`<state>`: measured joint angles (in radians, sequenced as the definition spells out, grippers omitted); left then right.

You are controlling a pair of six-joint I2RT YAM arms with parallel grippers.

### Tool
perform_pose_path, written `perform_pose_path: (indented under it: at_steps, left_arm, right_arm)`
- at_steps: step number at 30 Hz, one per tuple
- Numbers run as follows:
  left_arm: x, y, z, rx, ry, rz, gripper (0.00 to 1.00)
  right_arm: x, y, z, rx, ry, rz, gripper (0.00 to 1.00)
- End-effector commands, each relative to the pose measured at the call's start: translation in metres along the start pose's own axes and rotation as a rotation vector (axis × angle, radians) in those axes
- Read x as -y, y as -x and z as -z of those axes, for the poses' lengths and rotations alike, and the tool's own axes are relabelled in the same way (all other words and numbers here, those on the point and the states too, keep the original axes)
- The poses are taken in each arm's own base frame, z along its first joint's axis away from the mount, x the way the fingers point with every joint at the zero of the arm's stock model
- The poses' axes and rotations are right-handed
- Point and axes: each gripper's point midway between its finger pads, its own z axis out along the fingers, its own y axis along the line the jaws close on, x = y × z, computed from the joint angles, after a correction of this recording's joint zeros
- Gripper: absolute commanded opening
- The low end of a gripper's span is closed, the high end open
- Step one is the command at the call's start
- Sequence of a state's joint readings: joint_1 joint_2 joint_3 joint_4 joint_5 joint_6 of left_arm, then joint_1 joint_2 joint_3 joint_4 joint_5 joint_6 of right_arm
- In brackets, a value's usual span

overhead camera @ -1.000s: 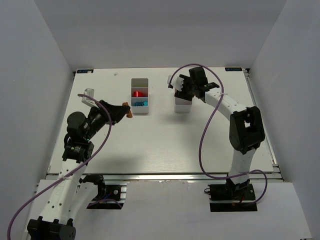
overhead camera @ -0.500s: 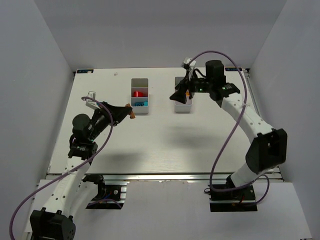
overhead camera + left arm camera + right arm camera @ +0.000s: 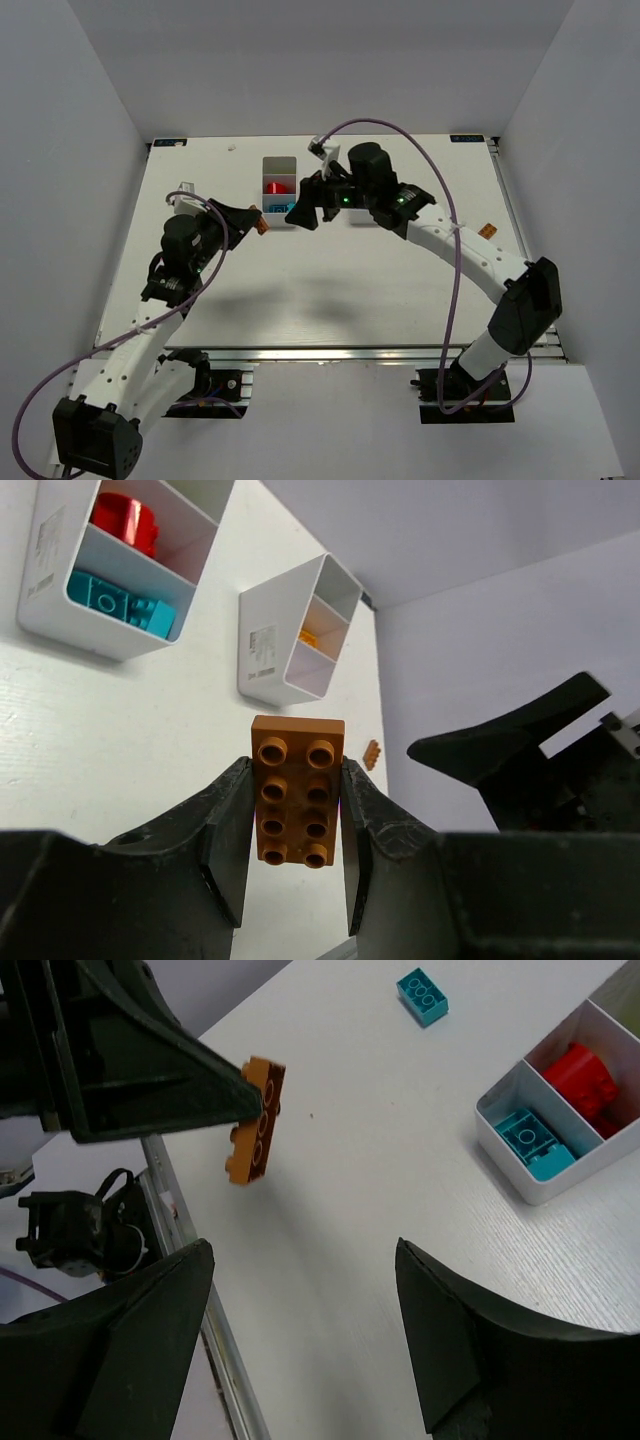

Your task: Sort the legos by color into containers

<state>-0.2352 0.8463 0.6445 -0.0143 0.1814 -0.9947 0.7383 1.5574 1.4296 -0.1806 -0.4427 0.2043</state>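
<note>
My left gripper (image 3: 296, 815) is shut on an orange two-by-four brick (image 3: 297, 790), held above the table left of the bins; it also shows in the top view (image 3: 258, 223) and the right wrist view (image 3: 256, 1120). My right gripper (image 3: 300, 1250) is open and empty, hovering close to the right of that brick (image 3: 306, 209). The left white bin (image 3: 281, 161) holds a rounded red piece (image 3: 125, 518) and a blue brick (image 3: 120, 600). The right bin (image 3: 262, 650) holds an orange piece (image 3: 308, 637); my right arm hides it in the top view.
A loose blue brick (image 3: 422, 996) lies on the table to the left of the left bin. A small orange brick (image 3: 488, 231) lies near the table's right side, also seen in the left wrist view (image 3: 372, 754). Grey walls close in the table.
My right arm has swung left from above the right bin to just beside the left gripper's brick. My left gripper has shifted slightly, still holding the orange brick.
</note>
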Motion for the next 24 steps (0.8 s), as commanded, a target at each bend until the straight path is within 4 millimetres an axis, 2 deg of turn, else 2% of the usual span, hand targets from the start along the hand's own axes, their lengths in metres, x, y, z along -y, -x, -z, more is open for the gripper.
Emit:
perform_pose_path:
  at_steps: [1, 2, 6, 10, 16, 24]
  left_arm:
    - [-0.007, 0.005, -0.001, 0.036, 0.099, -0.027, 0.06]
    - [-0.005, 0.0, -0.001, 0.027, 0.099, -0.031, 0.06]
    - [-0.008, 0.0, -0.003, 0.048, 0.143, -0.046, 0.06]
    - [-0.007, -0.001, -0.005, 0.052, 0.149, -0.05, 0.06]
    - [-0.006, 0.004, -0.006, 0.068, 0.157, -0.063, 0.07]
    - [-0.005, -0.003, -0.014, 0.039, 0.143, -0.06, 0.07]
  right_arm:
    - [0.001, 0.022, -0.02, 0.055, -0.039, -0.015, 0.78]
    - [-0.005, 0.026, -0.024, 0.061, -0.026, -0.001, 0.78]
    - [-0.01, 0.024, -0.041, 0.041, -0.022, 0.016, 0.77]
    - [-0.01, 0.013, -0.056, 0.009, -0.013, -0.007, 0.76]
    - [-0.021, 0.003, -0.062, -0.016, 0.032, -0.027, 0.7]
    - [-0.035, -0.003, -0.072, -0.03, 0.085, -0.045, 0.66]
